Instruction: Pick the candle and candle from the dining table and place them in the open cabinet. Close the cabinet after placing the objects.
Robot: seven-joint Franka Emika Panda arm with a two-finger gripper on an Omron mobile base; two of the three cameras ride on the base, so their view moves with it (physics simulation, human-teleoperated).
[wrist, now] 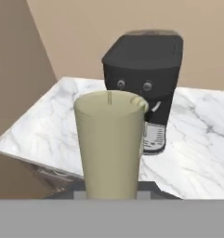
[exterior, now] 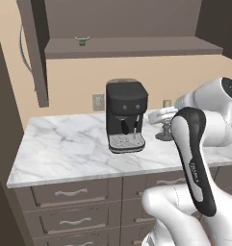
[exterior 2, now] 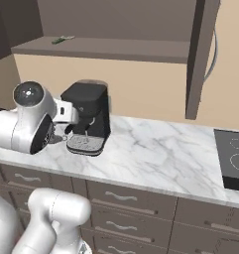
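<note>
In the hand view an olive-beige candle (wrist: 111, 144) with a short wick stands upright, very close, on its dark grey dish base (wrist: 113, 189). My gripper (exterior: 166, 117) is shut on this candle and holds it just above the marble counter (exterior: 64, 149), right of the coffee machine. The candle's grey base (exterior: 164, 135) hangs below the hand. The fingertips are visible on either side of the candle. Overhead is the open cabinet, with its door (exterior: 35, 53) swung out and its inner shelf (exterior: 132, 46) bare in the middle. The dining table is out of view.
A black coffee machine (exterior: 126, 115) stands mid-counter, close beside the hand. A small green thing (exterior: 82, 41) lies on the cabinet shelf. A dark cooktop (exterior 2: 232, 158) sits at the counter's right end. Silver-handled drawers (exterior: 71, 193) run below.
</note>
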